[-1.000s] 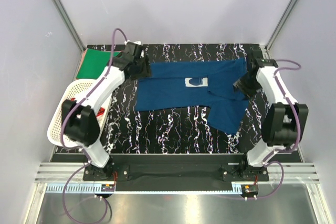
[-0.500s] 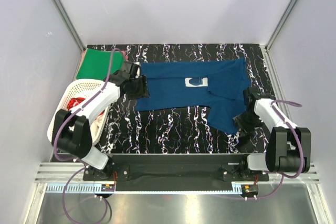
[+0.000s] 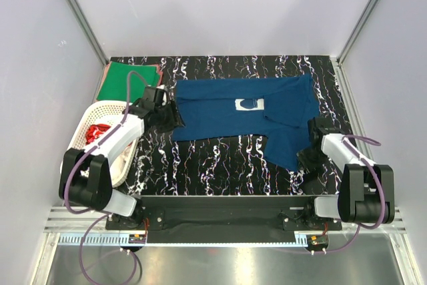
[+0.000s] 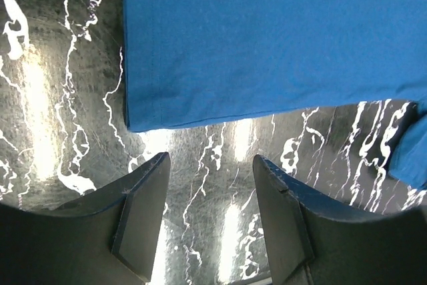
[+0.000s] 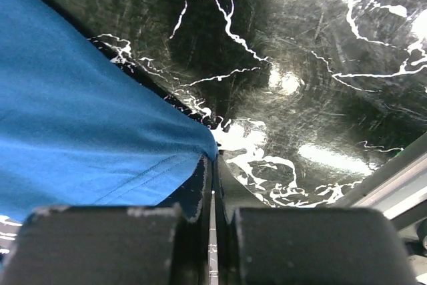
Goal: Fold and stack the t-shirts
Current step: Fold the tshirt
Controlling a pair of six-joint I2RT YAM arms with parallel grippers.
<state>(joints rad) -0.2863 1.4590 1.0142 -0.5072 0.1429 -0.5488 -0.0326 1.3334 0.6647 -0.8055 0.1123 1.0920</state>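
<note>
Right wrist view shows the right gripper (image 5: pixel 213 165) with its two dark fingers (image 5: pixel 197 191) pressed together. The hem corner of the dark navy blue cloth t-shirt (image 5: pixel 80 125) is pinched at their tips, low over the black white-veined table top (image 5: pixel 320 65). From above, this grip sits at the near right end of the shirt, where a folded flap hangs toward the near edge.

The left gripper (image 4: pixel 210 211) stands about half open and holds nothing. Its fingers (image 4: pixel 143 211) hover over bare table just near of the shirt's near left corner, apart from the cloth.

A second ago both grippers were at the far side — the left one at the shirt's far left corner, the right one at its far right sleeve. Both have since come toward the near edge, and the right jaws, open half a second ago, are now shut. The shirt itself lies much as it did, spread flat across the middle of the table with its white print facing up.

At the left edge stands a white plastic lattice basket (image 3: pixel 79 139) with a red t-shirt with white print (image 3: pixel 99 131) crumpled inside. A folded bright green t-shirt (image 3: pixel 123 78) lies in the far left corner, outside the basket.
</note>
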